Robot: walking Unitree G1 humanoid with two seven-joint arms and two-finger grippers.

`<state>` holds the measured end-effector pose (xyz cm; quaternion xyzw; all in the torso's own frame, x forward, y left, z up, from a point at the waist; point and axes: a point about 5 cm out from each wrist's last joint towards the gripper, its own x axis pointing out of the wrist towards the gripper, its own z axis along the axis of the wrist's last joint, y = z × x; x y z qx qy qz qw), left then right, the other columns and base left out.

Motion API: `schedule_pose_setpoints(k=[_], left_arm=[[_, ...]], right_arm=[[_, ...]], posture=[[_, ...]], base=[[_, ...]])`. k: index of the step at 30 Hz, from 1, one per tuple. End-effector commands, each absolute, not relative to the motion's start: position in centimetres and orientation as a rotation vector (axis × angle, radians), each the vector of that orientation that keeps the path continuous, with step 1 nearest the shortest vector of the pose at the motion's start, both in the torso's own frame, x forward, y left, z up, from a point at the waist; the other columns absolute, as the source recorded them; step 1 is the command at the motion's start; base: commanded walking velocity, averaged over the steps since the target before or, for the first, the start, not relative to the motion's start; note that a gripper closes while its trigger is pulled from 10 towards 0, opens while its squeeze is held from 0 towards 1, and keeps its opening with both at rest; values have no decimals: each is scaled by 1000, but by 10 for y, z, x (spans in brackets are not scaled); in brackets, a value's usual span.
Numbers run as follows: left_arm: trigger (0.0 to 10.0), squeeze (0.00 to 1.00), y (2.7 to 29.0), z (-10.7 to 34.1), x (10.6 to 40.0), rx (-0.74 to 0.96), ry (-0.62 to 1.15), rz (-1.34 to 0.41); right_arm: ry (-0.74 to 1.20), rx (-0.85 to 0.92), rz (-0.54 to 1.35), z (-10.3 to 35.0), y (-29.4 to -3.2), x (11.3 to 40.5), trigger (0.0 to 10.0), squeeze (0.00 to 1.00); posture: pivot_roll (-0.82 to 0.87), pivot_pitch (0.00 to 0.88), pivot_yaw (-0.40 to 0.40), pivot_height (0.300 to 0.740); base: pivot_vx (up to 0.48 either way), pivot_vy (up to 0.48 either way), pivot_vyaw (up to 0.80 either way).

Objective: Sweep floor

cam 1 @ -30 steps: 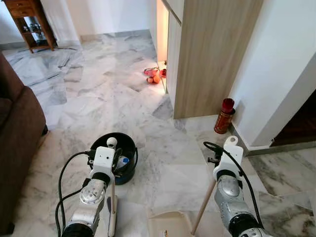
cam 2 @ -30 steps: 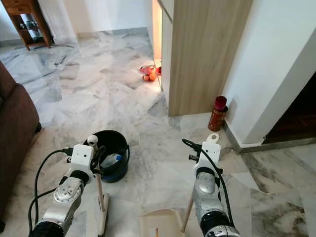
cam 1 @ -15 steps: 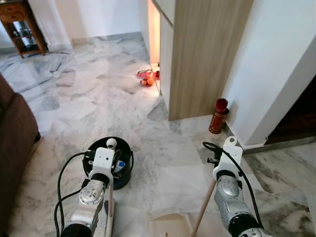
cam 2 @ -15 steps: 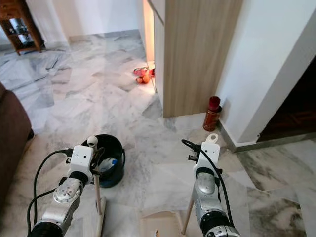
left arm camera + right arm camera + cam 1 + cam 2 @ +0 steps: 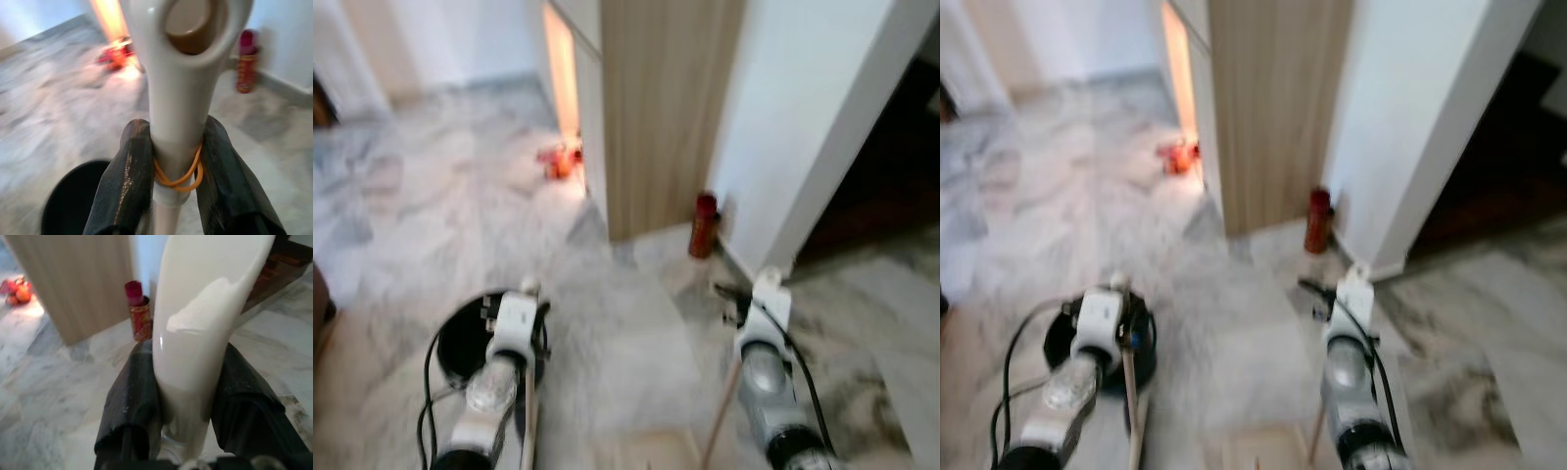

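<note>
My left gripper (image 5: 176, 128) is shut on the white cap of the broom handle (image 5: 178, 73), which has an orange rubber band around it. In the eye views the broom's wooden stick (image 5: 529, 431) runs down beside my left arm. My right gripper (image 5: 188, 352) is shut on the white top of the dustpan handle (image 5: 205, 308). Its wooden stick (image 5: 720, 411) slants down to the pale dustpan (image 5: 1253, 448) at the bottom edge. Both eye views are blurred.
A black bucket (image 5: 460, 343) stands on the marble floor just behind my left hand. A red can (image 5: 704, 223) sits at the foot of the wooden cabinet (image 5: 656, 108) and white wall (image 5: 803, 117). Orange and red items (image 5: 558, 162) lie by the cabinet. A dark doorway (image 5: 881, 186) opens at the right.
The whole picture has shifted and blurred: the camera has swung to the right, so the sofa and shelf have left the view. Both grippers keep their hold.
</note>
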<state>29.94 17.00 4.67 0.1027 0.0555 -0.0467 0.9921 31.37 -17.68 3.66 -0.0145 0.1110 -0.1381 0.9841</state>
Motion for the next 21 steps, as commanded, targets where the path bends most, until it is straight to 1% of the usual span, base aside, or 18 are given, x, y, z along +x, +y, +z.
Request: schedule_pose_setpoints(k=[1, 19, 21], left_arm=[[10000, 0, 170, 48, 300, 211, 101, -99], [10000, 0, 169, 48, 300, 211, 102, -102], [10000, 0, 169, 48, 300, 211, 103, -102]], right_arm=[[267, -37, -285, 28, -178, 308, 10000, 0], [267, -38, -277, 28, -176, 308, 10000, 0], [259, -36, -276, 29, -176, 308, 10000, 0]], posture=[[111, 0, 46, 740], [110, 0, 44, 740], [111, 0, 43, 740]], base=[[0, 0, -800], [0, 0, -800], [0, 0, -256]])
